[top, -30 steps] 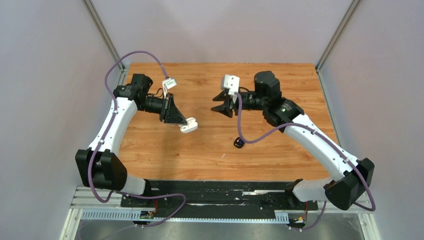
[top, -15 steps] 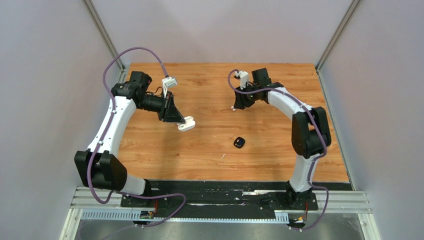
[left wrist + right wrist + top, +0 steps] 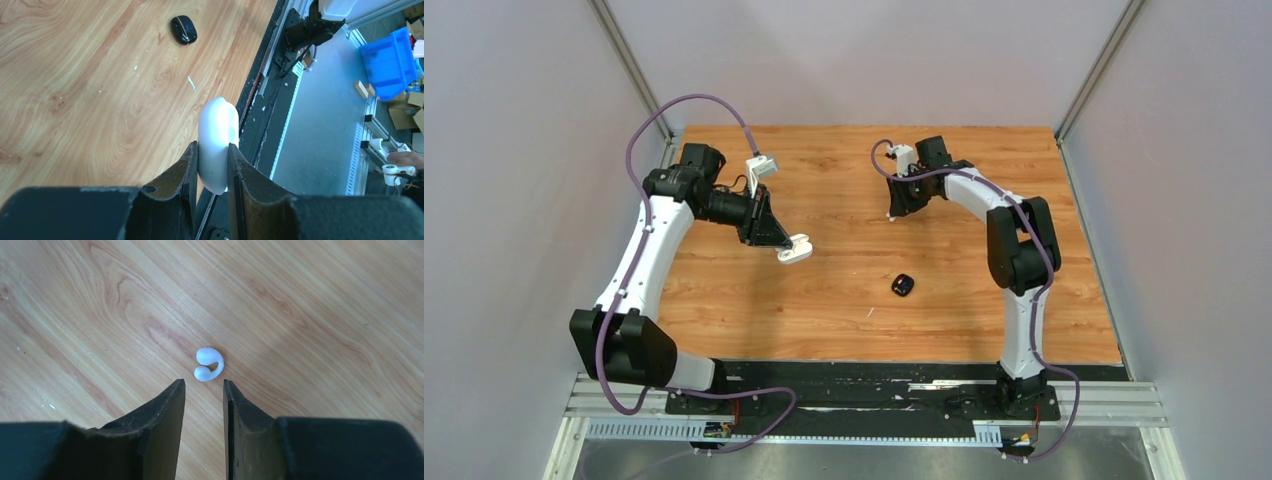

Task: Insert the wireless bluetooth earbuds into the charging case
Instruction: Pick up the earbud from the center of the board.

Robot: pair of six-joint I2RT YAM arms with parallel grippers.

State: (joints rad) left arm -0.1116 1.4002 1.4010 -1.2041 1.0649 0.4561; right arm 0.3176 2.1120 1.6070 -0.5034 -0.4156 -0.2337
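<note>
My left gripper (image 3: 786, 243) is shut on a white pebble-shaped charging case (image 3: 796, 249), held on edge above the left middle of the table. The left wrist view shows the case (image 3: 218, 135) pinched between both fingers. One white earbud (image 3: 209, 364), curled like a bean, lies on the wood just past the tips of my right gripper (image 3: 203, 383). That gripper stands open with nothing between its fingers. From above, the right gripper (image 3: 893, 211) points down at the back centre of the table. No other earbud shows.
A black pebble-shaped case (image 3: 903, 285) lies closed on the wooden table (image 3: 984, 300), front of centre; it also shows in the left wrist view (image 3: 184, 29). The black mounting rail (image 3: 864, 375) runs along the near edge.
The right arm has swung back and turned its gripper down over the white earbud, with its jaws narrowed a little. The left gripper has kept hold of the white case and barely moved.
</note>
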